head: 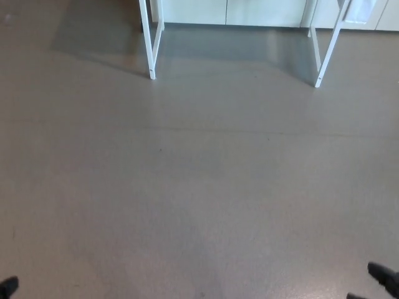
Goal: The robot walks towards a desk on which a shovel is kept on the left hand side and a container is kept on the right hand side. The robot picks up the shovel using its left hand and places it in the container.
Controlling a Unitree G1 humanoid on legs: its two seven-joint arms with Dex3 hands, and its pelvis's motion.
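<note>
So I'm basically at the very start here, nothing of the actual task looks done yet. All I get from the head view is a big stretch of grey floor (199, 187) and, way up at the top of the picture, two white legs of the table (151, 50), one left and one right, with a pale wall or cabinet front behind them. The tabletop itself is cut off by the frame, so I can't see the shovel or the container at all; going by the task they should be up there, shovel on the left side, container on the right, but that's me assuming, not seeing.

What's left, as I judge it: walk the rest of the way, get the tabletop in view, grab the shovel with the left, drop it in the container. So pretty much everything.

Hands: only a tiny dark sliver of the left robot hand (9, 286) at the bottom left corner, and a bit more of the right robot hand (383, 274) at the bottom right. Both hang low at the sides, well apart from the table. Too little shows, so I can't tell how either is set
</note>
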